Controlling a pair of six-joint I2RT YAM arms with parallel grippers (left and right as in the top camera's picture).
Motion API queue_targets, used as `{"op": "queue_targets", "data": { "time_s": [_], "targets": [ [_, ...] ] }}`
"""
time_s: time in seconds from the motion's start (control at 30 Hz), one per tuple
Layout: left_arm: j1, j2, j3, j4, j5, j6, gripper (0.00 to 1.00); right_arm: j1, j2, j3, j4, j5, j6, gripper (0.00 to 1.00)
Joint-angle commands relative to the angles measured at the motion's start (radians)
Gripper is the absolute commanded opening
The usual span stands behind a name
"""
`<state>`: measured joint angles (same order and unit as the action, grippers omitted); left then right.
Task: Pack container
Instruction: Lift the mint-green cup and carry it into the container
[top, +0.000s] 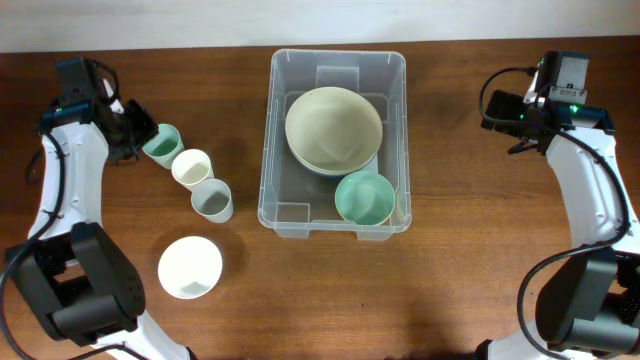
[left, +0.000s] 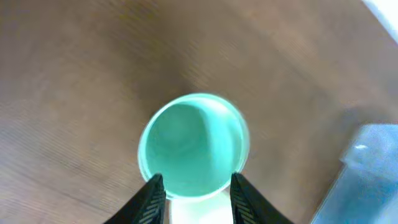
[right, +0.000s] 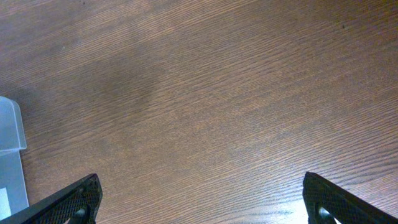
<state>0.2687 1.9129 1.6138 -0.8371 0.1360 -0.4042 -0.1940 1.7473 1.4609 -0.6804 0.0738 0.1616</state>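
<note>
Well forward, left jaws hover at mint cup (left: 193, 146).

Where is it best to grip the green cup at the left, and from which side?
Probably by its rim wall, from above, one finger inside and one outside: the green cup stands upright, mouth open, with the cream cup close beside it.

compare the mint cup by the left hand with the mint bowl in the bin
The mint cup stands on the table outside the container, by the left hand; the mint bowl sits inside the container, in a corner beside the cream bowl. The bowl is clearly wider than the cup. Both are mint green, round and open side up.
</note>
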Motion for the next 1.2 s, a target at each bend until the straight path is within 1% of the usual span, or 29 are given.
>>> {"op": "queue_targets", "data": {
  "time_s": [0.0,0.23,0.3,0.33,0.37,0.5,0.67,0.87,1.1,1.17],
  "targets": [
    [0.005,-0.014,-0.011,-0.024,-0.066,0.016,0.36,-0.003,-0.024,0.011,0.003,0.010,0.008,0.99],
    [0.008,-0.014,-0.056,-0.010,-0.066,0.015,0.36,-0.003,-0.024,0.011,0.003,0.010,0.008,0.99],
    [0.007,-0.014,-0.064,-0.009,-0.066,0.015,0.37,-0.003,-0.024,0.011,0.003,0.010,0.008,0.99],
    [0.007,-0.012,-0.069,-0.009,-0.066,0.015,0.41,-0.003,-0.024,0.011,0.003,0.010,0.008,0.99],
    [0.007,-0.011,-0.073,-0.009,-0.066,0.015,0.42,-0.003,-0.024,0.011,0.003,0.010,0.008,0.99],
    [0.007,-0.010,-0.085,-0.001,-0.066,0.015,0.42,-0.003,-0.024,0.011,0.003,0.010,0.008,0.99],
    [0.007,-0.010,-0.115,0.038,-0.074,0.015,0.42,-0.003,-0.024,0.011,0.003,0.010,0.008,0.99],
    [0.007,-0.009,-0.175,0.121,-0.074,0.015,0.43,-0.003,-0.024,0.011,0.003,0.010,0.008,0.99],
    [0.007,-0.006,-0.180,0.162,-0.074,0.015,0.43,-0.003,-0.024,0.011,0.003,0.010,0.008,0.99],
    [0.007,0.000,-0.180,0.172,-0.074,0.015,0.45,-0.003,-0.024,0.011,0.003,0.010,0.008,0.99]
  ]
}}
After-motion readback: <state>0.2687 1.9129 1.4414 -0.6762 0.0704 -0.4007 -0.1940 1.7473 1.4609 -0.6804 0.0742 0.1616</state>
